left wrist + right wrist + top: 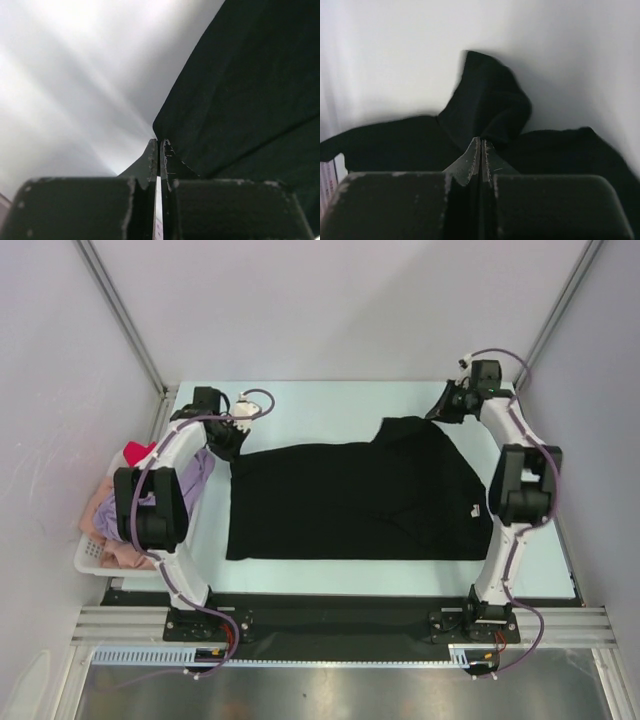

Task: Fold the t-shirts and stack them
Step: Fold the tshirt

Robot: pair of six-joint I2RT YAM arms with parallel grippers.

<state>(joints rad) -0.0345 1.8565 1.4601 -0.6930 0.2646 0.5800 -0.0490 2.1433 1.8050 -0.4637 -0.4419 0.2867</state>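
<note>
Black t-shirt (350, 500), long axis left-right, collar seemingly right

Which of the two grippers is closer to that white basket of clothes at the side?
Left. The left gripper is at a far corner of the black t-shirt, just beside the white basket. The right gripper is across the table, far from it.

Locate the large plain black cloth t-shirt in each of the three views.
Top external: black t-shirt spread out mid-frame.
Left wrist: fills the right half, its corner meeting the shut left gripper.
Right wrist: centre, a bunched fold rising above the shut right gripper.
Shared landmark: those two pinched spots, at the shirt's far corners in the top view.
</note>
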